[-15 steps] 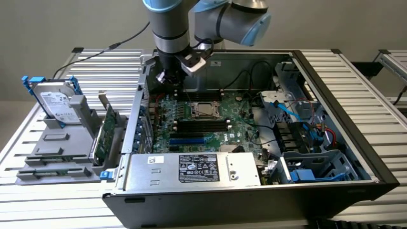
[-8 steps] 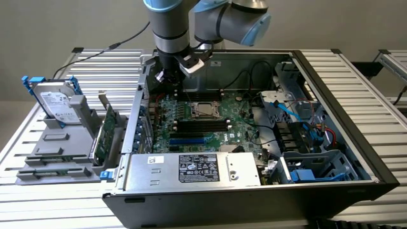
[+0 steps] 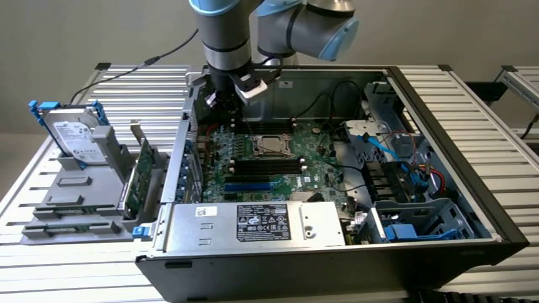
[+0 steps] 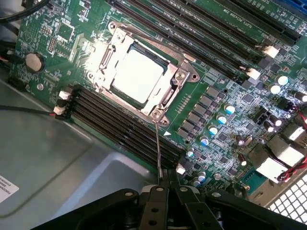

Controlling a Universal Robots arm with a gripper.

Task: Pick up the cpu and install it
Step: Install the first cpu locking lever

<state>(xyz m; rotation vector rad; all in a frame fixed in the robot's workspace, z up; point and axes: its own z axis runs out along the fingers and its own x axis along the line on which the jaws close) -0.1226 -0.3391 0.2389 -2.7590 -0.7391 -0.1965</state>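
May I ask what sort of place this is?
Probably a robotics lab for computer assembly: an open PC case on a slatted metal table, a hard drive in a grey fixture, a robot arm overhead.

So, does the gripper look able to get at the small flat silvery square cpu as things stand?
Probably yes from above: nothing stands over the cpu, but the metal socket frame hems its edges and the gripper is shut.

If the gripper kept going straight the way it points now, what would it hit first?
Probably the black memory slots beside the socket frame, not the cpu seated in it: the shut gripper hangs over that side. Depth is unclear, so this is a best guess.
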